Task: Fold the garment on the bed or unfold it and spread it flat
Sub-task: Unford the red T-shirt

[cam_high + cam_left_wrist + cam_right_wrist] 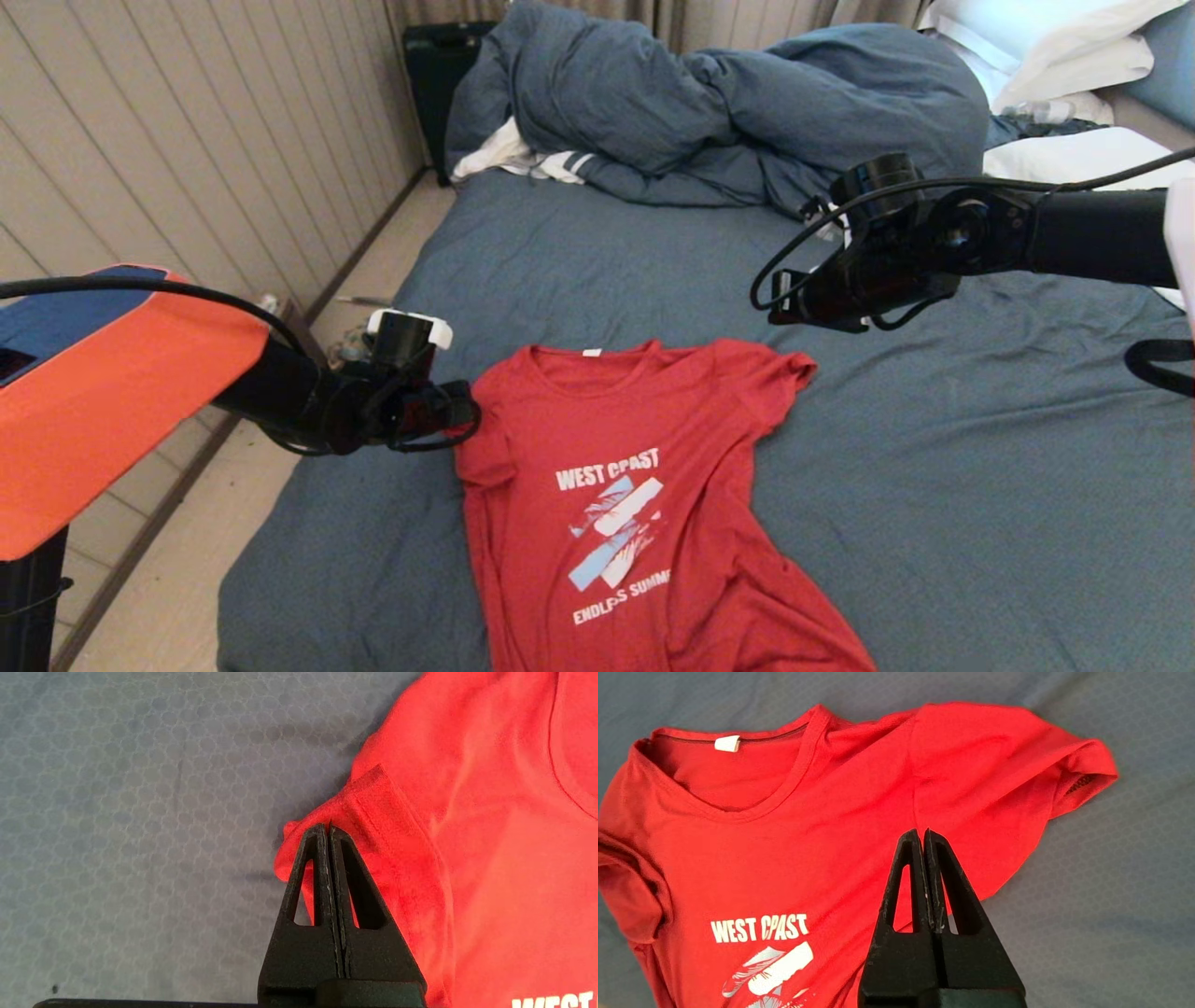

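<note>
garment (644, 485) lay face-up, lower centre, on bed (980, 448) | left gripper (330, 828) pinched on its bunched sleeve | right gripper (923, 833) closed, empty, hovering near other sleeve | risk: thin pinch slips; one-sided pull drags and skews shirt

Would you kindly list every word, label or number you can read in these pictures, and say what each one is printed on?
"WEST COAST": white print on the chest of the red T-shirt, above the blue-and-white graphic; a wrinkle distorts the O.
"ENDLESS SUMM": white print below the graphic; folds hide the rest of the word.
White neck tag inside the collar: no text can be made out.
Nothing else bears readable text.
</note>
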Tool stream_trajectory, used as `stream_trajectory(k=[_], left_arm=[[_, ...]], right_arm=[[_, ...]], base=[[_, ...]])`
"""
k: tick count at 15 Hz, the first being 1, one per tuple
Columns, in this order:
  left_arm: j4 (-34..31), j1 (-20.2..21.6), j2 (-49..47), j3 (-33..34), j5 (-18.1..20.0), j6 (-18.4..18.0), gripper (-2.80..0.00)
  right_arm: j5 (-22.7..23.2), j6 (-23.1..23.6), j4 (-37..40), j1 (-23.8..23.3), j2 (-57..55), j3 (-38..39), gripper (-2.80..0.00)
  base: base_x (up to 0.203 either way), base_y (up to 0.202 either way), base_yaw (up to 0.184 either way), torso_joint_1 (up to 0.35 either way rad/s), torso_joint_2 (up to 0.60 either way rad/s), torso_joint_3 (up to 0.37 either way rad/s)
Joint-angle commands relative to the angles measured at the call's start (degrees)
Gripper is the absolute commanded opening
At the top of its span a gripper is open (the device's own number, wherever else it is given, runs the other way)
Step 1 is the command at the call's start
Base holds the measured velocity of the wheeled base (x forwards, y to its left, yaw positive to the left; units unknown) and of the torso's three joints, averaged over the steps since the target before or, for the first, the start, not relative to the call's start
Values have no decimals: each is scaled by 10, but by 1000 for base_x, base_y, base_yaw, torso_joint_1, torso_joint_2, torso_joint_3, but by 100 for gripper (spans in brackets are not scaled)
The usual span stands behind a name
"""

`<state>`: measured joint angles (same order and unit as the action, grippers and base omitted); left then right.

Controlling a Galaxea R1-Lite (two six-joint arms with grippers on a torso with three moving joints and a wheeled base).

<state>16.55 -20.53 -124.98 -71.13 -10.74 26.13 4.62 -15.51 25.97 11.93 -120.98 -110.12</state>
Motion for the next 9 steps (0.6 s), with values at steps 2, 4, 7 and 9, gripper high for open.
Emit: stream_trajectory(k=[2,4,7,9], left_arm=[[1,-1,3,-5,-2,3,-280],[2,-1,5,-11,-19,2,0],[2,-6,20,-13,-32,4,0],[2,-8,2,-29,-33,3,0]], right_arm=[[0,-1,1,0,0,0,-280],[0,-1,1,1,0,1,-280],[0,-1,1,1,-1,1,-280],[0,-1,1,3,-2,1,-280]], base=[[0,0,0,0,0,0],[0,0,0,0,0,0],[0,0,0,0,0,0],[0,0,0,0,0,0]])
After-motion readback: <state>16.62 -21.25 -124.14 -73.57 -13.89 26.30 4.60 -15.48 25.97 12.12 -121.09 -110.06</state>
